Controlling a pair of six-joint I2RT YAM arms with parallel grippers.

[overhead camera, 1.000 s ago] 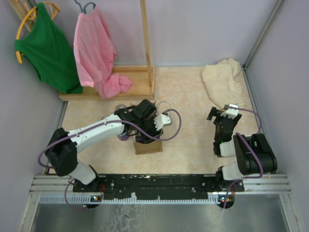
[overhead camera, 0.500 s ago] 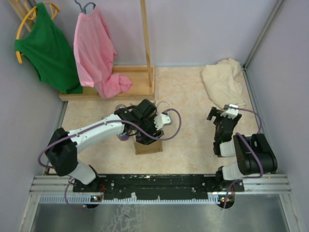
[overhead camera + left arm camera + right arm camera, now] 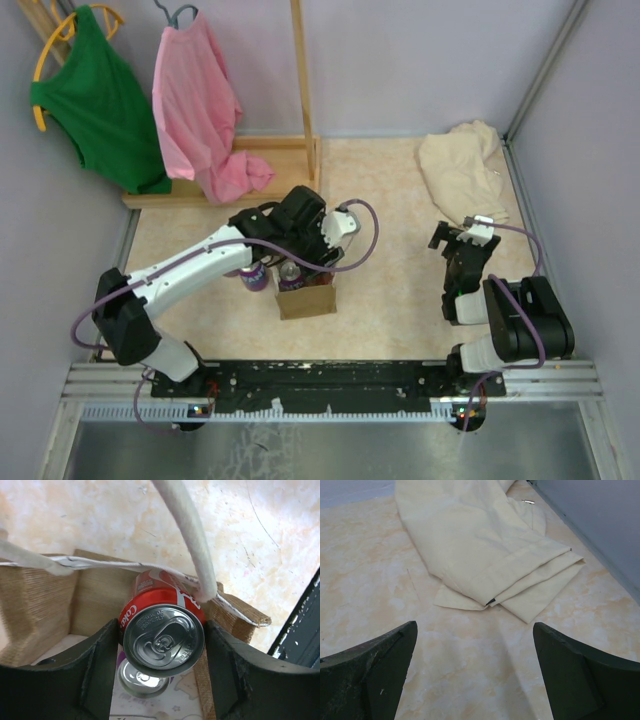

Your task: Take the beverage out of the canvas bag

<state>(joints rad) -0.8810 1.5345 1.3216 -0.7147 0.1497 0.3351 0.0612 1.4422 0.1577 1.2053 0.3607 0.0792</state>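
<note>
Bright even light, soft shadows, sharp

Pale lilac walls (image 3: pixel 420 60) enclosed the bay on three sides. Beige marbled table surface (image 3: pixel 390 200) was evenly lit. A light wooden garment rack (image 3: pixel 285 165) stood at the back left, carrying a green shirt (image 3: pixel 100 110) and a pink shirt (image 3: pixel 200 110). A folded cream cloth (image 3: pixel 460 170) lay in the far right corner.

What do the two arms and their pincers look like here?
The left arm and right arm have white links, black joints and looping purple cables. The left pincer and right pincer have broad, dark, matte fingers.
</note>
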